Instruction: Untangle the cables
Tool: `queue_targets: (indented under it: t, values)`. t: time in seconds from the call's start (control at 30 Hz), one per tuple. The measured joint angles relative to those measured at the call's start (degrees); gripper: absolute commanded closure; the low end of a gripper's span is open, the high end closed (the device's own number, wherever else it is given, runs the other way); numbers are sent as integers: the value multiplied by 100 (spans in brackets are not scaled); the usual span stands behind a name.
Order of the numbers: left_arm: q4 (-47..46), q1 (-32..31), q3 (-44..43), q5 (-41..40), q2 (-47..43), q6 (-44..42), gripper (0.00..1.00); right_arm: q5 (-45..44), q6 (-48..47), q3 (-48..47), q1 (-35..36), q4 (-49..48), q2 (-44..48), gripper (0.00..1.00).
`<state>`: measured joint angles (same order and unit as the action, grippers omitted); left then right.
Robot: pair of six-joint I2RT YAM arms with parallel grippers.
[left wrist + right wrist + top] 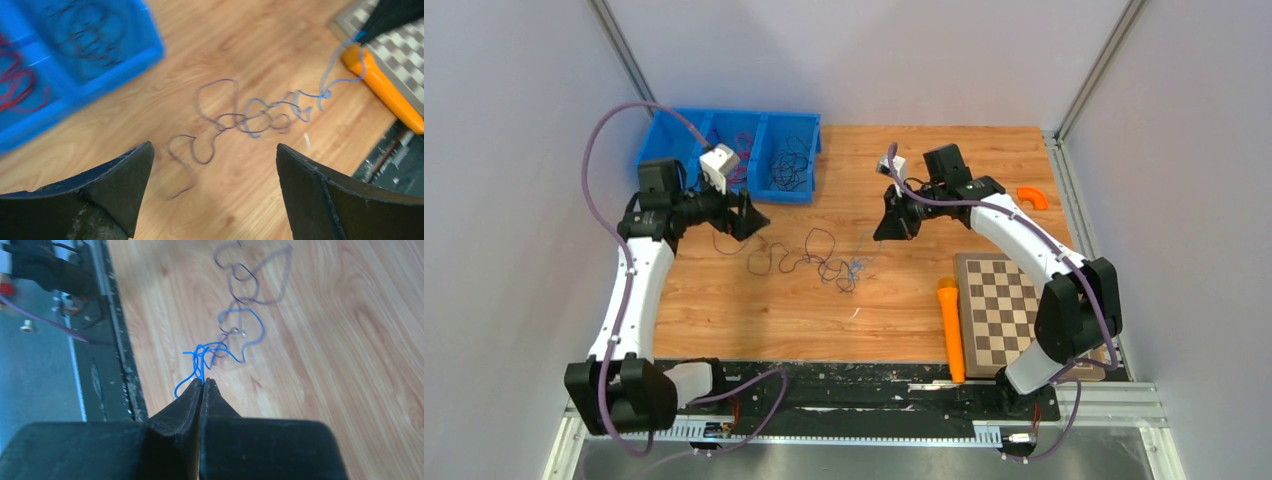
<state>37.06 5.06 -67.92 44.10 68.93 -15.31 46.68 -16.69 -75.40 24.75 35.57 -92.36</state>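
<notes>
A thin blue cable (235, 347) and a thin purplish cable (215, 117) lie tangled on the wooden table (924, 310), seen from the top as curls (819, 262). My right gripper (202, 381) is shut on the blue cable's end and holds it above the table; it shows in the top view (896, 228) and at the upper right of the left wrist view (367, 35). My left gripper (215, 155) is open and empty above the purplish cable's left end, in the top view (746, 218).
A blue bin (664, 140) with three compartments holds more red and dark cables at the back left. An orange cylinder (950, 325) lies beside a chessboard (999, 310) at the right. An orange curved piece (1032, 197) lies at the far right.
</notes>
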Motion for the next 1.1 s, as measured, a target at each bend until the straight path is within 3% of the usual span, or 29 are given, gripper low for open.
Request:
queue_targets:
  t: [0.07,0.17,0.23,0.37,0.43,0.53,0.67,0.8,0.9,1.0,1.1]
  values:
    - [-354,-240,581,273,-328,90,0,212,146,-173,105,4,52,100]
    - [-1102,-1161,1421,509,-1069,372,0,490,402,-455,284,-13,55,100]
    - [-1598,-1843,1668,625,-1335,616,0,621,562,-640,382,-24,55,100]
    - [-2651,-2601,1834,560,-1174,1156,1,866,868,-1110,525,-70,55,100]
    - [-3139,-2809,1969,422,-986,1392,11,1008,1014,-1325,564,-101,55,100]
    - [-3764,-3075,2140,190,-527,1757,32,1220,1231,-1622,625,-197,55,100]
    - [-4041,-3180,2461,50,-39,1849,48,1410,1443,-2059,557,-240,57,100]
    - [-4070,-2944,3379,-42,-42,1696,60,1563,1733,-2474,50,-361,114,100]
    - [-4019,-2398,3899,-83,-59,1746,59,1604,1919,-2704,-452,-485,208,100]
    - [-3930,-2022,3945,-151,-59,1794,53,1604,2033,-2802,-721,-595,310,100]
    - [-3687,-1963,3753,-256,-61,1735,62,1609,2096,-2817,-754,-667,389,100]
